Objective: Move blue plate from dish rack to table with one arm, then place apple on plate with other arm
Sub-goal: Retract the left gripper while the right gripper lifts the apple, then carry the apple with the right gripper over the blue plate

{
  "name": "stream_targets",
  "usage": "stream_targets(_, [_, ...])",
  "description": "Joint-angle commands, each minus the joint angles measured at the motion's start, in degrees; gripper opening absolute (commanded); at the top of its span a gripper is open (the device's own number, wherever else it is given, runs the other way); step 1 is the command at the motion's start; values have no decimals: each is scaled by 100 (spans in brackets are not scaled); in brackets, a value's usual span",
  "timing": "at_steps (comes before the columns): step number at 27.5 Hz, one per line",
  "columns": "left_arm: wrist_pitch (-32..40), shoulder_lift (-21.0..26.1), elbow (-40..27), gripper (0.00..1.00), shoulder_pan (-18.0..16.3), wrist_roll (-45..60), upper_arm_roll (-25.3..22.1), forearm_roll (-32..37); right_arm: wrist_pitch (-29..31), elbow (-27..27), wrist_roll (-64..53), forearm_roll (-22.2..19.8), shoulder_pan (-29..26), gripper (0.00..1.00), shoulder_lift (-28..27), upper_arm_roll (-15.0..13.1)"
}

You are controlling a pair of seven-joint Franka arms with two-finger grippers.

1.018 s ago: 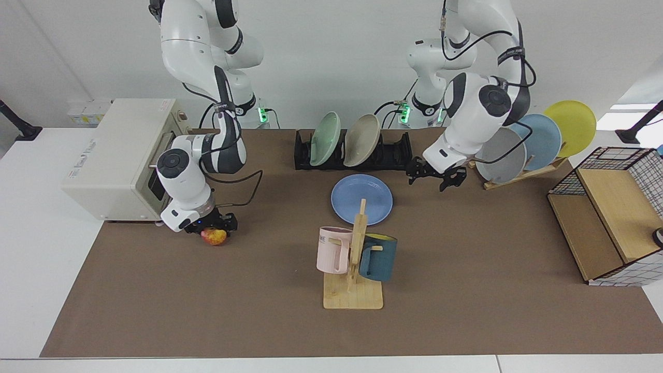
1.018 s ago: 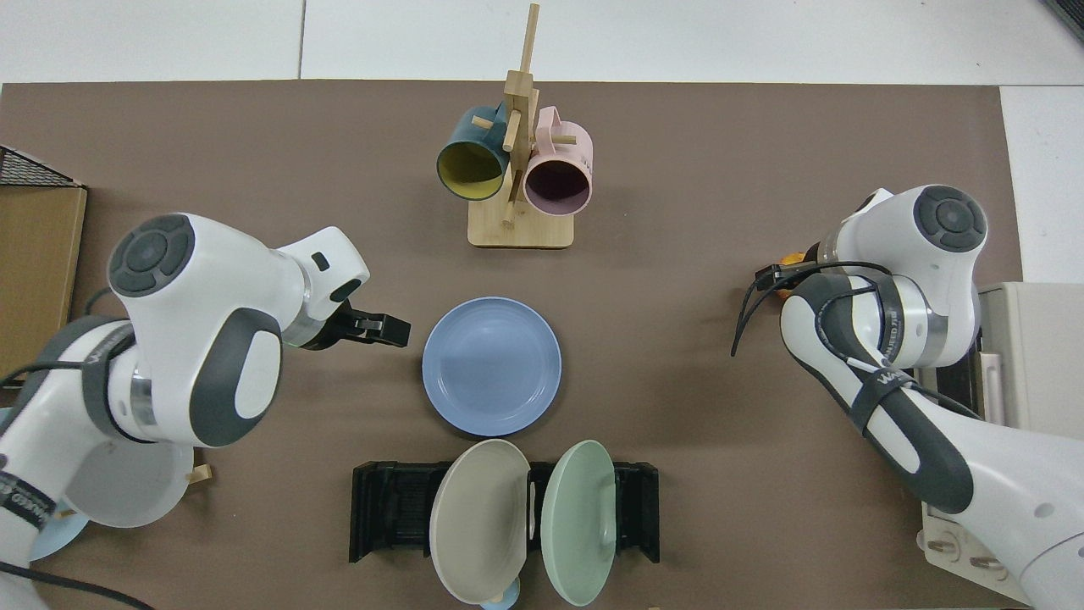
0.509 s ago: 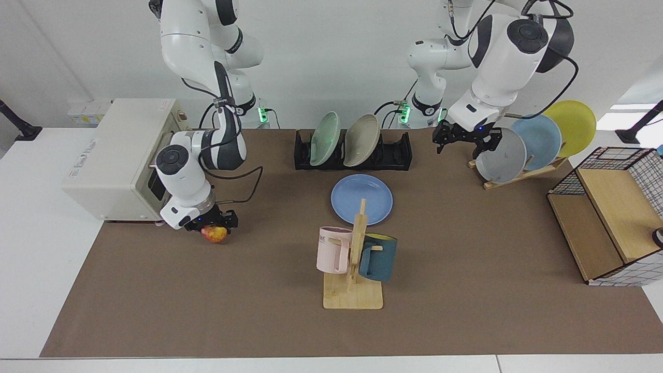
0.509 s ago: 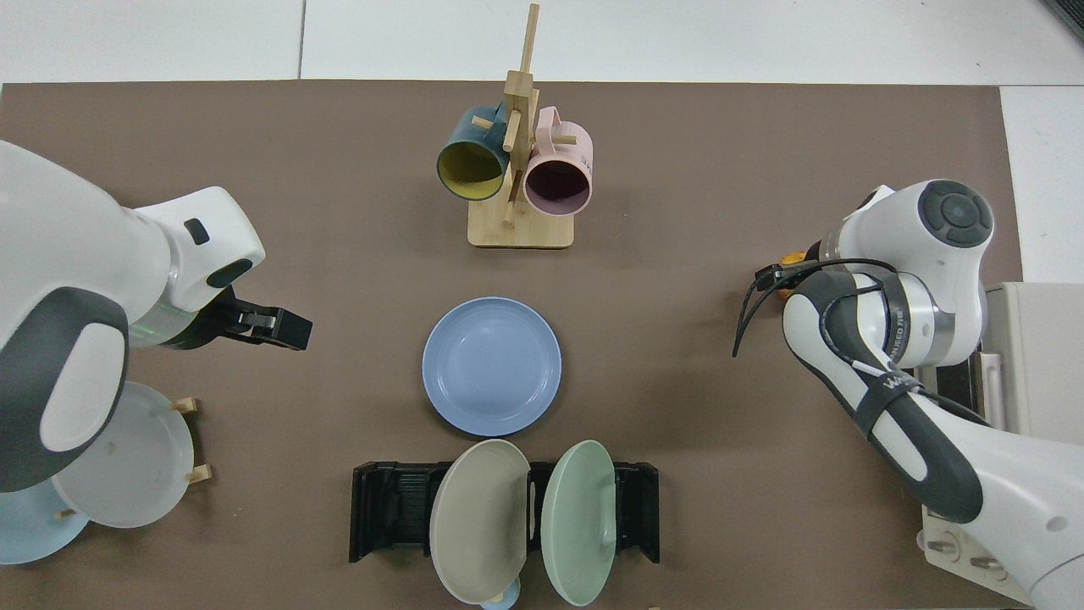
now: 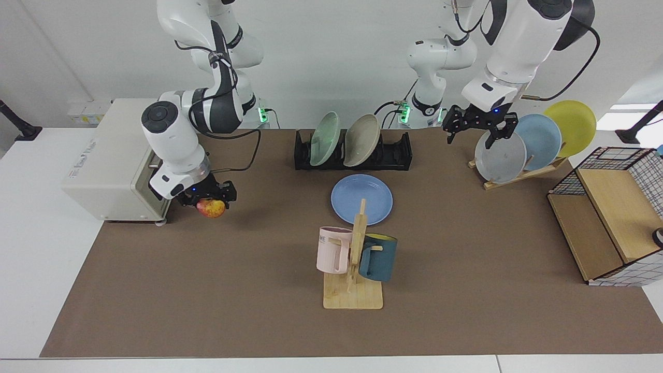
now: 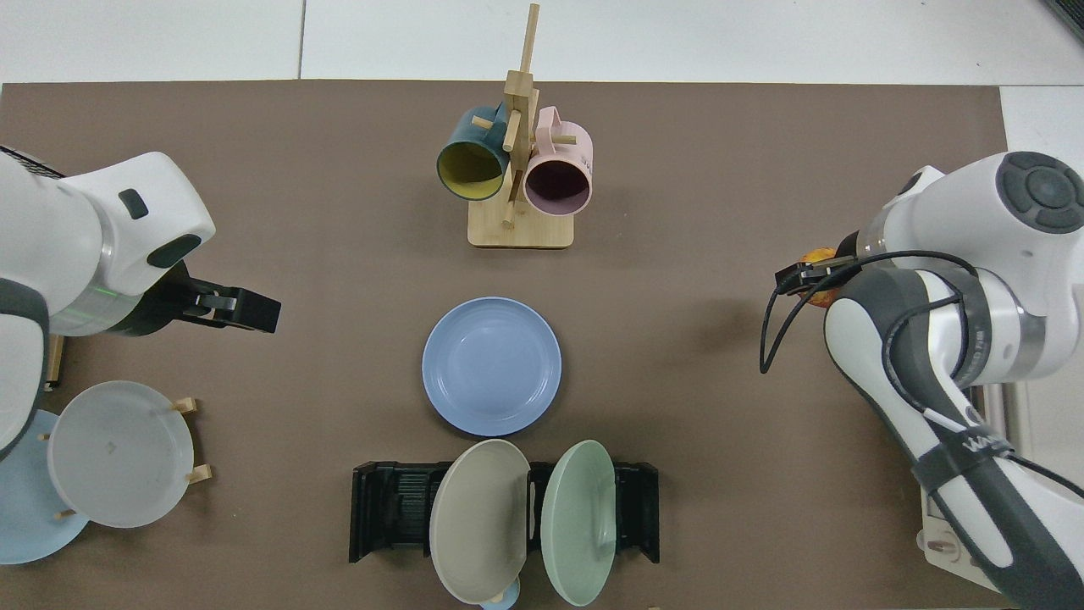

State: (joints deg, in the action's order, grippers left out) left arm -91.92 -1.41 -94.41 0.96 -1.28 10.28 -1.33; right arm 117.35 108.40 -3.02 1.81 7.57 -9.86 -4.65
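the blue plate (image 5: 361,199) lies flat on the brown desk (image 5: 466,290), a matte periwinkle round just in front of the black dish rack (image 5: 399,153), which holds a green and a beige plate. the right end effector (image 5: 209,196) is clamped on the small red-and-yellow apple (image 5: 211,207), lifted clear of the desk beside the white oven. the left end effector (image 5: 479,126) hangs with fingers spread, holding nothing, high above the bare desk in front of the grey plate on the wooden stand.

One camera faces across the table (image 5: 466,311); another looks straight down on it.
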Motion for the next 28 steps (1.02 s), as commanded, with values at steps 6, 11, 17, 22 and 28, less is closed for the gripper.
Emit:
stream_targets(6, [596,80,432,100,80,101,-17,361,-336,-170,564,-14,359,0,151,17])
stream_targets(11, [587,45,389,100,53,101,-17,362,-335,-170,1109,-14,719,0,151,8])
stream_targets(17, [570,27,371,100,36,101,-43,274,-335,-187,1733,-23,1159,0,151,8])
stream_targets(22, [552,27,371,100,27,67,-61,274,-353,-328,2384,-67,1607,0,89,-10])
stream_targets(28, [526,27,380,100,18,31,-70,274,-362,-504,3157,-181,2064,0,-42,8])
